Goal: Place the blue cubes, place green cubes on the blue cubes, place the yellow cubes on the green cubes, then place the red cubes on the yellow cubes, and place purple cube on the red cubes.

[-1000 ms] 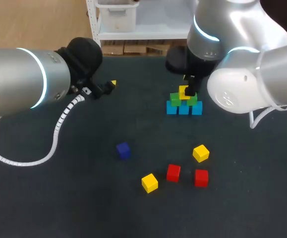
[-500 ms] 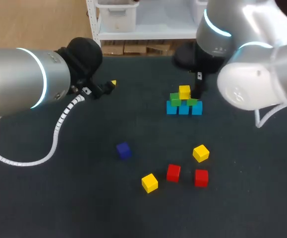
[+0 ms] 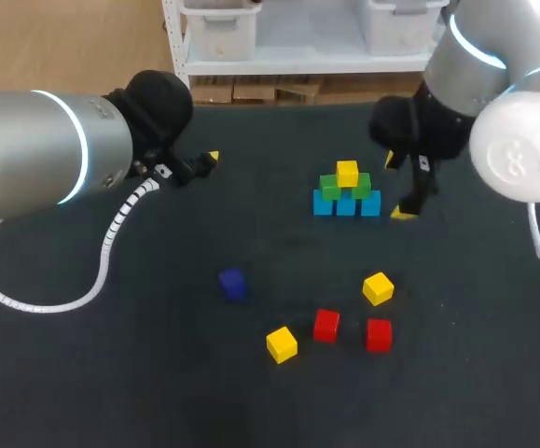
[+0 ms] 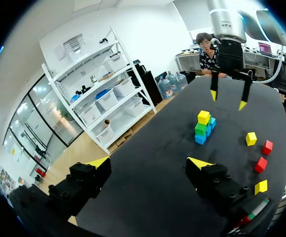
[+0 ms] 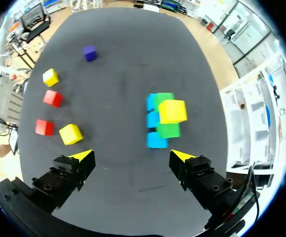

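Tbl (image 3: 111,373): blue cubes (image 3: 346,206), purple cube (image 3: 232,284), yellow cubes (image 3: 283,343), red cubes (image 3: 325,325).

Your left arm (image 3: 46,159) comes in from the left side, and your left gripper (image 4: 149,163) has its fingers spread wide apart. Your right arm (image 3: 507,140) enters from the right, its right gripper (image 5: 131,155) pointing downward, fingers likewise parted

- Head cam sits high behind me, looking down on the whole table (image 3: 111,373).
- Left wrist cam looks low across the table from way back, cube stack (image 4: 203,126) well ahead of my left gripper (image 4: 148,163).
- Right wrist cam looks almost straight down, closer in, stack just ahead of my right gripper (image 5: 132,155).
- All three share the stack and loose cubes (image 3: 325,325).
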Robot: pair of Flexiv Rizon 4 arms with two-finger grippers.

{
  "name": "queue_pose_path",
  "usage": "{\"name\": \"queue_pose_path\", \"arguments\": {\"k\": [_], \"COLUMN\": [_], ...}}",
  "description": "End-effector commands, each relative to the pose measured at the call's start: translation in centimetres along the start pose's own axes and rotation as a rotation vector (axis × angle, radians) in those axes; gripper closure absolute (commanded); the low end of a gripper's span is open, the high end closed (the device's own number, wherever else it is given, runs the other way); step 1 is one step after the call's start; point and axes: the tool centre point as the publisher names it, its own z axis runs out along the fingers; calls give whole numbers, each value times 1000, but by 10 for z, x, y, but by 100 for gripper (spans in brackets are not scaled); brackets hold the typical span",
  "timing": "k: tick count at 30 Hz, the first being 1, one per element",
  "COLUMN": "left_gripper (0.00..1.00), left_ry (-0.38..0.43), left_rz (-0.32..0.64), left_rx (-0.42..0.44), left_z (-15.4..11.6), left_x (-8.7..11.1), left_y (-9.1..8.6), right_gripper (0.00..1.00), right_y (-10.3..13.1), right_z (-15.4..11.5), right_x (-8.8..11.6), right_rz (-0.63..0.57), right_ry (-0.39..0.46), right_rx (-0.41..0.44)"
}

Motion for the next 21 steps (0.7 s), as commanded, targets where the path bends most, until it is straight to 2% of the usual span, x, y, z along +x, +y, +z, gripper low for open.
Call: {"name": "queue_pose_path", "arguments": {"k": [1,5,10,21], "left_gripper": [0,0,0,0], "left_ry": [-2,-2,-2,-2], "left_rz": [-1,-1,-1,-1], "left_rx": [1,1,1,1], "left_z": [1,1,1,1], "left_x": [0,0,0,0], "left_y": [0,0,0,0], "right_gripper": [0,0,0,0], "right_y": [8,24,44,73], "right_z": [4,9,13,22], "right_x": [1,-2,-7,-6], "right_rz": [-4,-19,-35,-49], "right_ry": [-16,-25,-12,-14], "right_rx": [-18,-43,13,32]}}
